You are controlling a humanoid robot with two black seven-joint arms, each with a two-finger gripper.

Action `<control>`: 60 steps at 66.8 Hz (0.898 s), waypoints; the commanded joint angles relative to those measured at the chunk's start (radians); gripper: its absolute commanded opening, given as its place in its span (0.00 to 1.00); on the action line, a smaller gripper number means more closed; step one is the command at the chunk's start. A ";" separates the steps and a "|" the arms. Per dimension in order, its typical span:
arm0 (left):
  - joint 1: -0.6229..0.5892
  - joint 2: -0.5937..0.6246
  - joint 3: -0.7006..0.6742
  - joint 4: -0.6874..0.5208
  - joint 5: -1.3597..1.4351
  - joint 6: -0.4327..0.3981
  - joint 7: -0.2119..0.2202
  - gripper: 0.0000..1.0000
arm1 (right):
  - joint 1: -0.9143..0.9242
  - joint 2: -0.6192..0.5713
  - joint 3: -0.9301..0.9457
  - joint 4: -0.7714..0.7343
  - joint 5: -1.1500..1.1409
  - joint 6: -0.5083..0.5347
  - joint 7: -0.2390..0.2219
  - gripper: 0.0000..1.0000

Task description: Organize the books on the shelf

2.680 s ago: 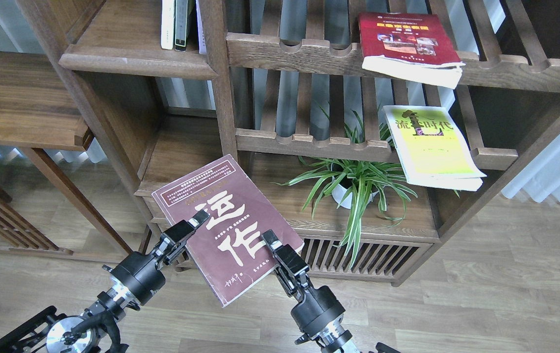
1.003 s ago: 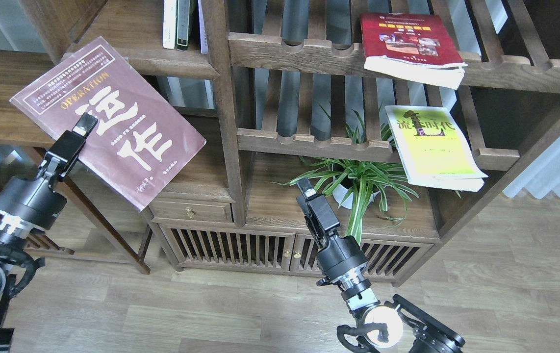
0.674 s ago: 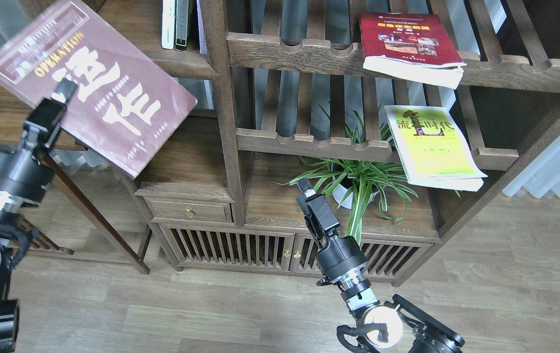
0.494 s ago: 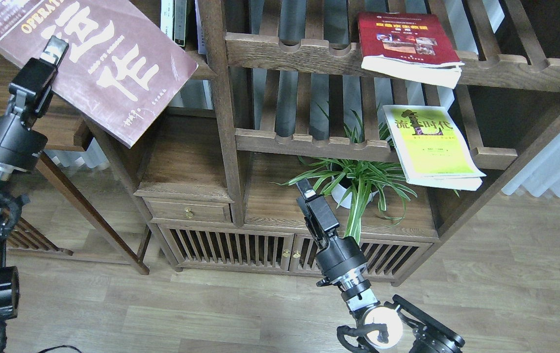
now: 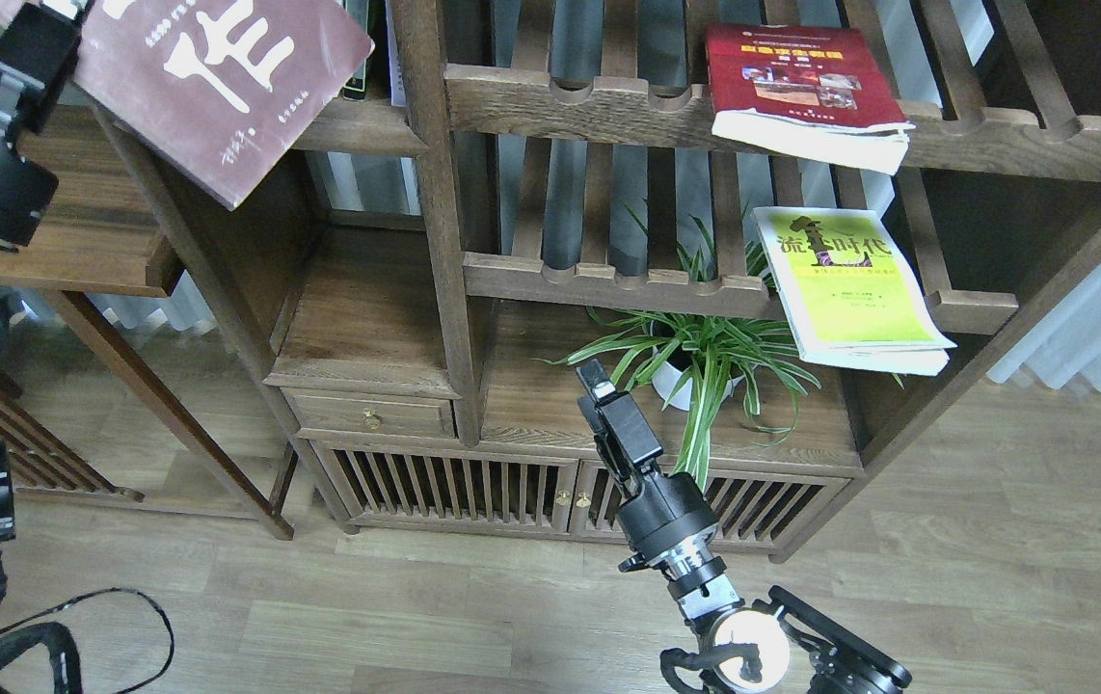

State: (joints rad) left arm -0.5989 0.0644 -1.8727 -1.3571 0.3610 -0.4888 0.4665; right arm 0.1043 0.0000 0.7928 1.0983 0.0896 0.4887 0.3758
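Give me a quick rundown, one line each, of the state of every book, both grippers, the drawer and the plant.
Maroon book: held aloft, tilted, at the upper shelf.
Red book: flat, overhanging a slatted rack.
Yellow-green book: flat, overhanging the lower rack.
Left gripper: shut on maroon book.
Right gripper: empty.
Drawer: closed.
Plant: upright.

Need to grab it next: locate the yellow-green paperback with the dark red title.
Head view, right side: the yellow-green paperback lies on the lower slatted rack, overhanging it, below the red paperback, right of the potted plant.

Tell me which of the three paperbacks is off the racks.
The maroon book, held up by the left gripper; the red book and yellow-green book lie on racks.
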 commanded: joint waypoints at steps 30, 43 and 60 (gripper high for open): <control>-0.068 0.124 -0.011 0.006 0.131 0.000 0.000 0.04 | 0.000 0.000 -0.001 0.000 -0.001 0.000 0.000 0.93; -0.111 0.126 0.000 0.038 0.199 0.000 0.000 0.04 | 0.001 0.000 -0.001 0.000 0.001 0.000 0.000 0.94; -0.131 0.132 0.009 0.062 0.314 0.000 0.000 0.04 | -0.002 0.000 -0.033 0.000 -0.001 0.000 0.000 0.95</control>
State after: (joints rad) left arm -0.7272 0.1904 -1.8541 -1.3032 0.6308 -0.4887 0.4665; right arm 0.1018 0.0000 0.7814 1.0994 0.0893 0.4887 0.3759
